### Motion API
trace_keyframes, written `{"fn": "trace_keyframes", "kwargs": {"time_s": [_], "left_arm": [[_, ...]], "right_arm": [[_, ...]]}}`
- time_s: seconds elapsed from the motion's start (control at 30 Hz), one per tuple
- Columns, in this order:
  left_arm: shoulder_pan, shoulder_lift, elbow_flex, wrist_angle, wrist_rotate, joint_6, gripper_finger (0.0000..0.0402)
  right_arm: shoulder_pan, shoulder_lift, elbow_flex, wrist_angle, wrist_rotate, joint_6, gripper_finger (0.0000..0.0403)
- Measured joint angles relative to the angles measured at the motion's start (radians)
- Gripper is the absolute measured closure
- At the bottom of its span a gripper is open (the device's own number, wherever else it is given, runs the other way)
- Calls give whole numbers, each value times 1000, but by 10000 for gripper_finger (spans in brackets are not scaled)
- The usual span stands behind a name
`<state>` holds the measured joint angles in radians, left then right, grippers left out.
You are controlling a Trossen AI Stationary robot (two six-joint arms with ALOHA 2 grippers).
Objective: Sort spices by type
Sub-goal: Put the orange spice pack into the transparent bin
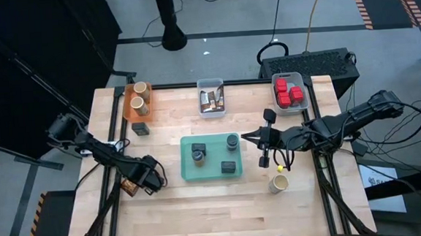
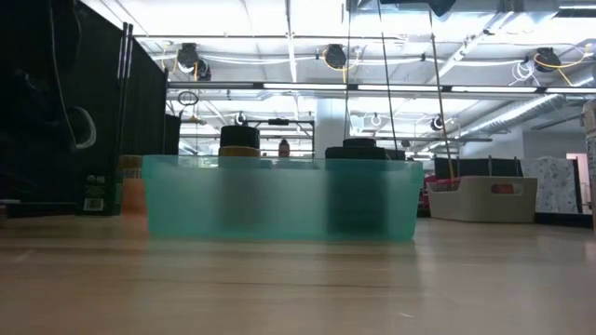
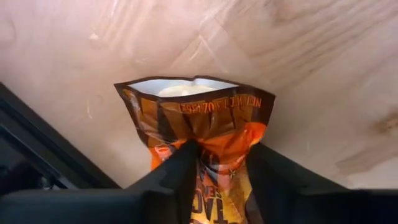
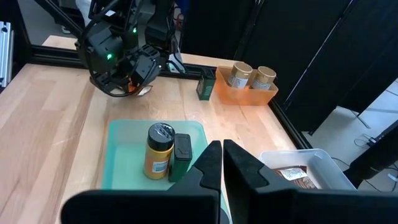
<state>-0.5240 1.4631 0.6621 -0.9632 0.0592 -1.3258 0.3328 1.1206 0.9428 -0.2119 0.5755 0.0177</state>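
Observation:
My left gripper (image 3: 221,149) hovers over the table's near left part (image 1: 132,186), closing on an orange-red printed packet (image 3: 199,112). My right gripper (image 4: 222,158) is shut and holds nothing; it hangs just right of the teal tray (image 1: 186,145), fingers pointing at it (image 1: 245,136). Two jars (image 1: 198,154) (image 1: 232,141) and two dark blocks (image 1: 229,166) stand in the tray. Tan jars (image 1: 140,97) stand in the orange bin, packets (image 1: 211,100) lie in the clear bin, and red cubes (image 1: 289,93) fill the far right bin. A dark block (image 1: 141,128) and a tan jar (image 1: 277,184) stand on the table. My left gripper is closing on the packet across its crumpled middle (image 3: 217,140) between its two fingers (image 3: 177,171), coming from above and pointing down. The packet's open end (image 3: 193,87) sticks out past the fingertips toward the wood. I cannot tell whether that end touches the table.
The three bins line the table's far edge. A small yellow piece (image 1: 279,168) lies beside the tan jar near my right arm. Bare wood spreads along the near edge and between the tray and the bins. In the low view the teal tray (image 2: 279,200) fills the middle.

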Motion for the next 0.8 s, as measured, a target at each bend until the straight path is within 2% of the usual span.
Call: {"fn": "trace_keyframes", "kwargs": {"time_s": [0.13, 0.3, 0.63, 0.8], "left_arm": [[0, 0, 0, 1, -5, 7, 314], [0, 0, 4, -4, -4, 8, 348], [0, 3, 110, -130, 8, 148, 360], [1, 2, 205, -159, 10, 184, 360]], "right_arm": [[0, 0, 0, 0, 0, 0, 403], [0, 0, 0, 0, 0, 0, 403], [0, 0, 0, -1, 0, 0, 403], [0, 0, 0, -2, 0, 3, 403]]}}
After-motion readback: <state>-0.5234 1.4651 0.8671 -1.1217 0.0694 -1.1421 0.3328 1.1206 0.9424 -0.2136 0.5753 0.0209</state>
